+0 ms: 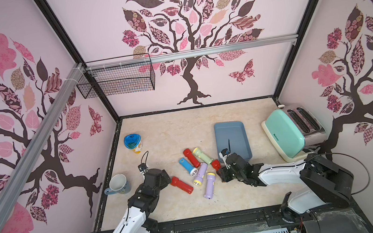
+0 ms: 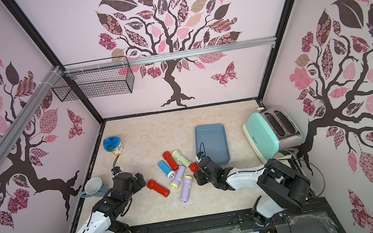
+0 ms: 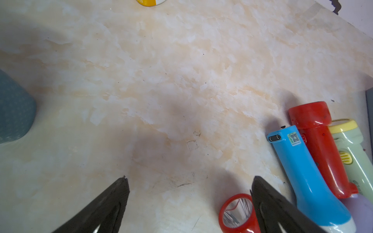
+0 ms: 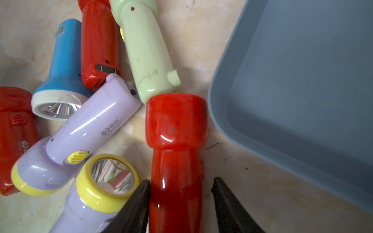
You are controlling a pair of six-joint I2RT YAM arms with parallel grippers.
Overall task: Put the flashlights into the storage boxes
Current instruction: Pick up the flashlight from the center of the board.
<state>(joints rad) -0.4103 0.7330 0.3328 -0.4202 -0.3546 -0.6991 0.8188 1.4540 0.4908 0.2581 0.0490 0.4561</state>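
Note:
Several flashlights lie in a heap mid-table in both top views: a blue one (image 1: 188, 166), two red (image 1: 191, 158) (image 1: 181, 185), a pale green one (image 1: 202, 155) and two lilac (image 1: 200, 174) (image 1: 209, 185). My right gripper (image 4: 181, 179) is half open around the handle of a third red flashlight (image 4: 176, 125), whose head points at the near corner of the slate-blue storage box (image 4: 302, 80) (image 1: 231, 138). That box holds nothing. My left gripper (image 3: 190, 178) is open over bare table, with a red flashlight's lens (image 3: 238, 213) right beside one finger.
A mug (image 1: 118, 184) stands at the left edge beside my left arm. A blue-lidded cup (image 1: 132, 142) is at the back left. The mint toaster (image 1: 285, 133) stands right of the box. A black wire basket (image 1: 117, 79) hangs on the back rail.

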